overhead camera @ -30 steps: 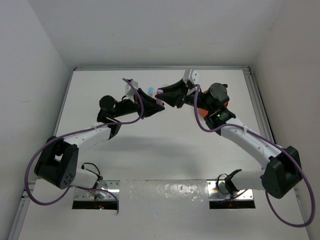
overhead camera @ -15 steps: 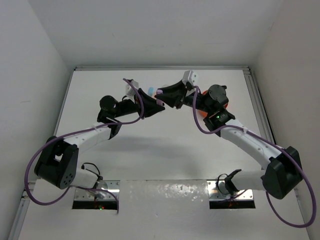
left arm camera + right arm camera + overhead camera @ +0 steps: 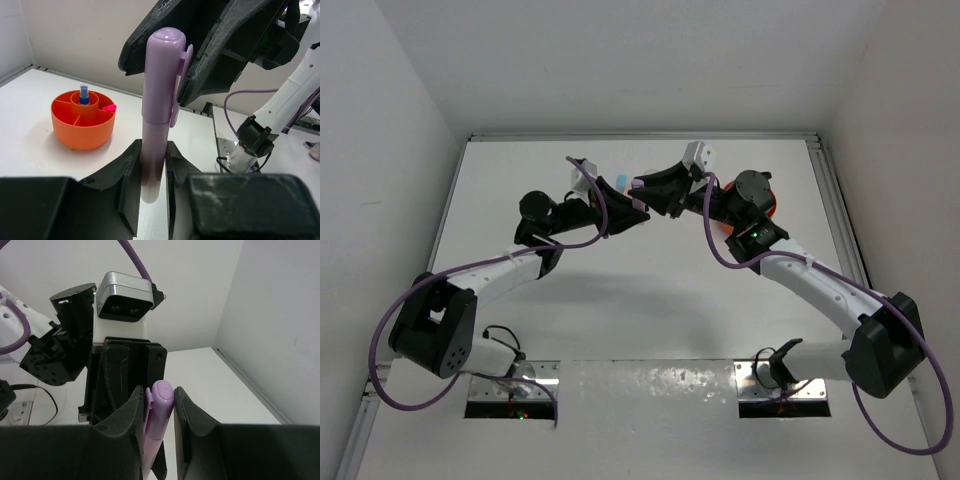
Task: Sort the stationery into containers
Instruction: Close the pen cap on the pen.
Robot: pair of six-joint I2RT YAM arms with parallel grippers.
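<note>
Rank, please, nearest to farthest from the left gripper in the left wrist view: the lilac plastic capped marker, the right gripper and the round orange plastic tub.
1. The lilac plastic capped marker, held between the left gripper's fingers.
2. The right gripper, closed on its cap, above.
3. The round orange plastic tub, far behind, left.

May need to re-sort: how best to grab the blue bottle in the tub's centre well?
I'd pinch the blue bottle by its exposed top, coming straight down from above. It stands upright in the orange tub's centre well, whose wall hides its lower body from the sides.
</note>
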